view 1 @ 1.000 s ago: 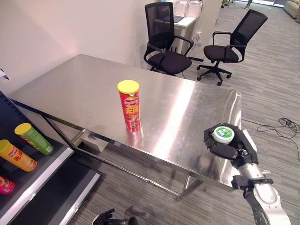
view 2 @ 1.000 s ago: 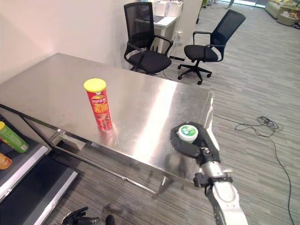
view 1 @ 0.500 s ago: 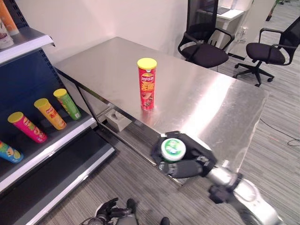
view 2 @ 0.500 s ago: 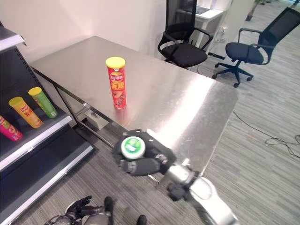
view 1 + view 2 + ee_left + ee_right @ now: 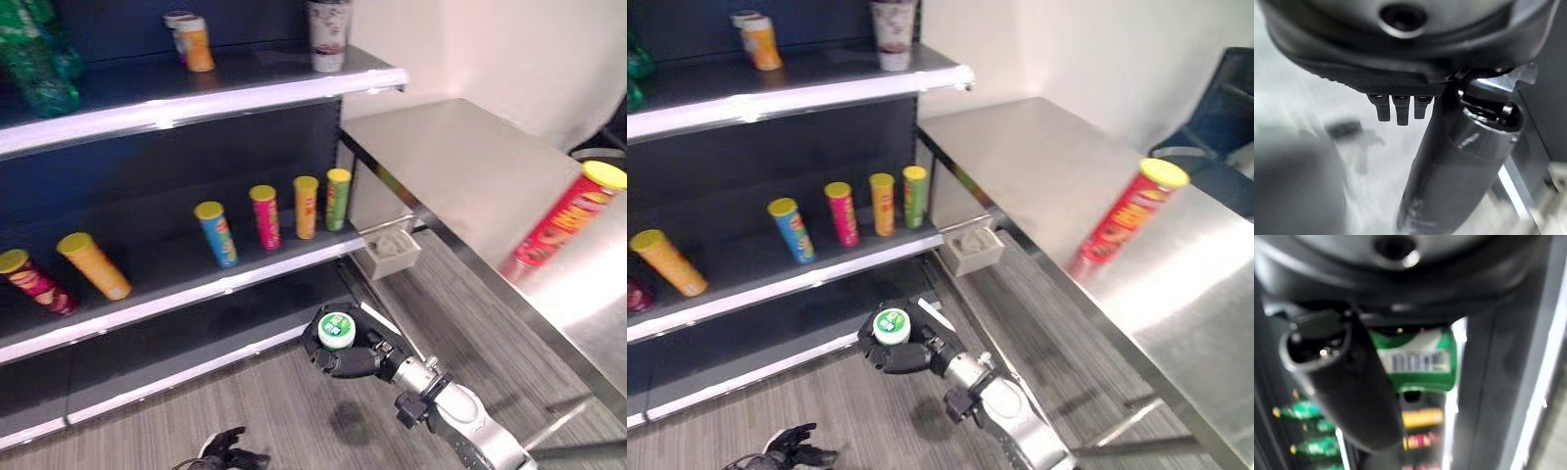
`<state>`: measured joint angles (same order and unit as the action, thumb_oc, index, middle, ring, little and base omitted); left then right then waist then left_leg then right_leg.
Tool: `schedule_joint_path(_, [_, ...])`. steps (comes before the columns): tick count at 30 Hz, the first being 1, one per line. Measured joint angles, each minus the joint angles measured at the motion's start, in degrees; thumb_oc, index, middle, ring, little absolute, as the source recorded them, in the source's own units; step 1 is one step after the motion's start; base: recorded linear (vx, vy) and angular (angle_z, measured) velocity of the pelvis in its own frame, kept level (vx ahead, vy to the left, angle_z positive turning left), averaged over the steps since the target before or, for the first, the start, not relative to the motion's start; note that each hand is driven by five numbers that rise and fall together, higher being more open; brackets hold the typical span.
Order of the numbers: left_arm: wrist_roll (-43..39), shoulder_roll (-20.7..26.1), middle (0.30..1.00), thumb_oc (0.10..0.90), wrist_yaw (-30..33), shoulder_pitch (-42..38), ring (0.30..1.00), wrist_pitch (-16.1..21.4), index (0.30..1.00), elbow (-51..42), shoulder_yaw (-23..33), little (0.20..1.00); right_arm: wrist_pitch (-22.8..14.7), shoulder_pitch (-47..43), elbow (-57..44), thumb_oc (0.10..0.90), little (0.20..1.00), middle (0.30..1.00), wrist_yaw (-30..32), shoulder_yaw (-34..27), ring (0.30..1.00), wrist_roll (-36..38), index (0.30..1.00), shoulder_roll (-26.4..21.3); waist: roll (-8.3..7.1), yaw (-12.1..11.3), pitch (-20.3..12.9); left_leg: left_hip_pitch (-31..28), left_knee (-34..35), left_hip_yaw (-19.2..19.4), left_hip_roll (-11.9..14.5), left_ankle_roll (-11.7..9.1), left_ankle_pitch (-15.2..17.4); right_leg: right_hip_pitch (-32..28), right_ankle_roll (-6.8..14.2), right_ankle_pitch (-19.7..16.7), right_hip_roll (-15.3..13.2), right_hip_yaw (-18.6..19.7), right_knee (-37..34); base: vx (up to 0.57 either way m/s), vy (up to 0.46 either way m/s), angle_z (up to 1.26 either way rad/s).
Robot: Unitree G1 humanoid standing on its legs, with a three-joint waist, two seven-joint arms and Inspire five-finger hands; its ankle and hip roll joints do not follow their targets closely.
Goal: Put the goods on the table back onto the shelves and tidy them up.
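Observation:
My right hand (image 5: 361, 354) is shut on a green canister (image 5: 1415, 363) whose white and green lid (image 5: 335, 330) faces up. It hangs a little above table height, in front of the shelves. In the right wrist view the thumb (image 5: 1347, 387) lies across the canister. A red chip canister with a yellow lid (image 5: 563, 220) stands on the steel table (image 5: 460, 166) at the right. My left hand (image 5: 225, 452) hangs near the floor with relaxed fingers and holds nothing.
The middle shelf (image 5: 196, 294) carries several coloured canisters standing in a row. Green bottles (image 5: 39, 59), an orange can (image 5: 194, 44) and a cup (image 5: 326, 34) stand on the upper shelf. A small white box (image 5: 389, 253) sits under the table's corner.
The camera has swung left from the table to the shelves. My right hand, still holding the green canister, has come away from the table edge to before the shelves.

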<state>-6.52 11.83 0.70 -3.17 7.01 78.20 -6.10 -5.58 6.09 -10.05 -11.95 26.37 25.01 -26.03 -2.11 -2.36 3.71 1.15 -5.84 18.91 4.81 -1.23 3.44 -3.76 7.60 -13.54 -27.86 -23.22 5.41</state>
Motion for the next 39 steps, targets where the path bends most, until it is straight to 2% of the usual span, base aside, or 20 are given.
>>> schedule_joint_path(1, [-0.6,-0.7,0.900,0.800,0.1,2.1,0.900,0.0,0.900,-0.5,0.7,0.900,0.1,-0.5,0.1,0.400,0.300,0.300,0.0,0.6,0.300,-1.3,0.300,0.2,1.51,-0.1,-0.3,-3.4,4.4,0.3,-3.8,0.2,-2.4,4.2,-1.3,-4.6,-4.5,2.2,7.3,0.17,0.543,0.47])
schedule_joint_path(3, [-0.6,0.3,0.900,0.800,0.2,2.7,0.900,0.0,0.900,-0.8,0.6,0.900,0.1,-2.0,0.1,0.400,0.300,0.300,0.0,2.1,0.300,-2.4,0.300,0.1,2.86,-0.1,0.7,-4.9,5.0,-0.5,-5.3,2.5,-1.7,7.0,-1.2,-10.9,-6.4,5.2,12.4,0.15,0.410,0.21])
schedule_joint_path(5, [-0.7,2.5,0.900,0.800,0.6,2.4,0.900,0.0,0.900,-0.8,0.3,0.900,0.1,-2.3,-0.1,0.400,0.300,0.300,-0.4,3.3,0.300,-2.7,0.300,0.8,1.59,-0.3,2.7,-6.0,5.6,-0.8,-5.9,4.3,-1.0,10.9,3.9,-4.7,-4.5,6.5,20.1,0.06,0.191,0.14])
schedule_joint_path(6, [-0.7,2.8,0.900,0.800,1.3,2.5,0.900,-0.2,0.900,-0.6,-0.1,0.900,0.1,-1.9,-0.2,0.400,0.300,0.300,-0.4,3.3,0.300,-2.9,0.300,1.0,1.60,-0.1,3.2,-6.7,6.7,-1.2,-5.6,4.8,-1.6,12.4,2.2,0.9,-2.3,7.0,23.3,0.13,0.107,0.18])
schedule_joint_path(7, [-0.6,2.4,0.900,0.800,1.3,2.7,0.900,-0.6,0.900,-0.7,-0.7,0.900,0.1,-1.2,-0.5,0.400,0.300,0.300,-0.4,3.1,0.300,-3.1,0.300,0.4,1.78,0.7,3.5,-6.7,7.0,-1.9,-5.3,5.4,-1.4,14.2,0.2,5.5,2.1,8.5,25.0,0.26,0.108,0.11])
schedule_joint_path(9, [-0.4,0.8,0.900,0.800,1.2,2.9,0.900,-1.1,0.900,-0.5,-1.0,0.900,0.1,-0.2,-1.5,0.400,0.300,0.300,-0.5,2.4,0.300,-2.9,0.300,-0.7,4.14,2.5,5.0,-7.3,8.4,-3.6,-3.2,5.3,-1.4,17.3,-2.0,15.4,17.3,19.3,23.1,0.21,-0.025,0.27])
schedule_joint_path(10, [0.0,0.6,0.900,0.800,1.1,2.5,0.900,-1.1,0.900,-0.2,-2.2,0.900,0.1,-0.3,-2.3,0.400,0.300,0.300,-0.5,2.4,0.300,-2.0,0.300,-1.9,4.35,4.6,5.4,-8.0,9.4,-4.6,-3.1,4.2,-2.1,19.0,-2.2,18.1,25.7,20.3,17.1,0.28,-0.110,0.77])
schedule_joint_path(11, [0.0,1.3,0.900,0.800,1.0,2.0,0.900,-1.0,0.900,-0.1,-2.7,0.900,-0.1,-0.7,-2.9,0.400,0.300,0.300,-0.5,2.3,0.300,-1.7,0.300,-3.0,2.28,5.4,5.3,-8.3,9.8,-5.6,-5.1,3.5,-1.6,21.2,-2.8,17.2,28.6,20.1,11.2,0.38,-0.204,0.74])
schedule_joint_path(13, [1.1,1.4,0.900,0.800,0.9,0.8,0.900,-1.2,0.900,-0.4,-3.5,0.900,-0.1,-0.4,-3.0,0.400,0.300,0.300,-0.7,2.0,0.300,-1.7,0.300,-4.0,-0.10,5.9,4.8,-10.2,11.0,-8.8,-7.2,1.8,-0.6,19.8,-4.6,13.4,28.8,20.5,3.5,0.36,-0.220,0.89])
schedule_joint_path(16, [1.2,-0.9,0.900,0.800,-0.1,2.4,0.900,-0.9,0.900,-5.7,-4.5,0.900,-0.1,0.7,-2.9,0.400,0.300,0.300,-0.7,-0.7,0.300,-1.9,0.300,-5.4,1.67,4.9,3.0,-13.8,8.7,-9.8,-3.5,-1.1,1.0,11.9,-10.3,8.0,32.2,18.9,-3.9,0.24,-0.192,0.55])
schedule_joint_path(18, [1.2,-0.6,0.900,0.800,-0.5,2.2,0.900,-0.9,0.900,-6.3,-4.5,0.900,0.0,0.9,-2.5,0.400,0.300,0.300,-0.6,-2.6,0.300,-2.7,0.300,-6.2,0.87,4.4,2.7,-11.3,1.0,-9.8,-3.3,-2.4,1.9,8.4,-10.4,7.9,31.8,19.0,-7.5,0.08,-0.149,0.14])
schedule_joint_path(19, [0.9,0.1,0.900,0.800,-0.1,1.7,0.900,-0.8,0.900,-6.0,-2.7,0.900,-0.1,1.4,-3.3,0.400,0.300,0.300,0.8,-4.6,0.300,-5.5,0.300,-6.7,-0.92,4.7,2.4,-5.0,-10.8,-9.9,-3.3,-4.4,4.1,6.2,-12.0,6.4,30.4,19.5,-9.6,0.05,-0.059,0.12])
schedule_joint_path(21, [0.2,-1.3,0.900,0.800,0.3,1.0,0.900,-0.5,0.900,-6.1,0.3,0.900,-0.3,2.6,-5.3,0.400,0.300,0.300,2.5,-7.4,0.300,-8.3,0.300,-6.9,-0.44,4.8,2.2,0.7,-18.3,-8.9,-0.2,-5.7,4.3,5.5,-12.7,6.8,30.8,19.5,-10.5,0.09,-0.017,-0.01])
schedule_joint_path(23, [-0.7,-1.6,0.900,0.800,0.2,0.3,0.900,-0.6,0.900,-5.3,1.3,0.900,-0.3,3.1,-6.5,0.400,0.300,0.300,3.9,-7.8,0.300,-9.8,0.300,-6.9,-1.24,5.1,2.8,2.0,-13.1,-7.4,1.8,-6.7,3.5,4.5,-11.9,7.4,30.8,19.9,-10.7,0.11,0.071,-0.17])
schedule_joint_path(25, [-1.7,-2.8,0.900,0.800,0.2,0.3,0.900,-0.8,0.900,-4.3,2.3,0.900,-0.4,3.9,-8.3,0.400,0.300,0.300,4.6,-7.9,0.300,-11.3,0.300,-7.1,-2.01,6.5,3.1,0.8,3.3,-5.1,2.2,-6.4,-0.6,3.0,-5.1,11.6,30.4,18.8,-10.2,0.13,0.118,-0.28])
schedule_joint_path(26, [-2.0,-3.8,0.900,0.800,0.2,0.4,0.900,-0.7,0.900,-4.8,1.0,0.900,-0.4,3.6,-8.4,0.400,0.300,0.300,4.8,-8.2,0.300,-11.9,0.300,-7.2,-1.09,5.7,3.3,0.9,7.9,-6.4,3.6,-6.3,-3.2,4.4,-3.9,15.9,29.8,13.2,-6.1,0.18,0.141,-0.46])
schedule_joint_path(27, [-2.1,-3.0,0.900,0.800,0.5,0.2,0.900,-0.5,0.900,-5.8,-0.3,0.900,-0.6,2.9,-9.8,0.400,0.300,0.300,4.8,-8.5,0.300,-12.7,0.300,-8.3,-1.11,5.6,3.2,0.4,10.6,-6.6,3.8,-7.6,-4.8,4.5,-7.5,14.8,30.0,11.0,-5.7,0.13,0.096,-0.38])
schedule_joint_path(33, [0.9,-3.9,0.900,0.800,0.0,1.3,0.900,-1.0,0.900,-5.0,-1.6,0.900,-1.8,2.0,-16.3,0.400,0.300,0.300,4.7,-8.9,0.300,-7.7,0.300,-9.5,-0.28,6.6,0.8,-3.1,11.5,-5.5,1.9,-7.2,-7.0,-0.7,-10.6,12.9,31.5,12.7,-10.5,0.05,0.073,-0.23])
schedule_joint_path(37, [0.9,-4.1,0.900,0.800,0.0,1.6,0.900,-1.0,0.900,-4.7,-0.4,0.900,-2.1,2.0,-18.3,0.400,0.300,0.300,3.3,-8.8,0.300,-4.3,0.300,-12.0,0.41,6.4,0.2,-3.1,11.4,-5.0,0.7,-0.2,-12.8,-2.4,-10.4,13.1,31.8,13.4,-10.0,0.01,0.040,0.14])
schedule_joint_path(39, [0.8,-3.8,0.900,0.800,0.0,1.7,0.900,-1.0,0.900,-4.4,-0.1,0.900,-2.1,2.1,-18.3,0.400,0.300,0.300,2.3,-8.9,0.300,-3.7,0.300,-11.9,-0.27,6.4,-0.2,-3.7,11.1,-6.1,0.0,0.0,-12.3,-2.6,-9.9,13.2,31.0,14.4,-9.0,0.02,0.028,0.24])
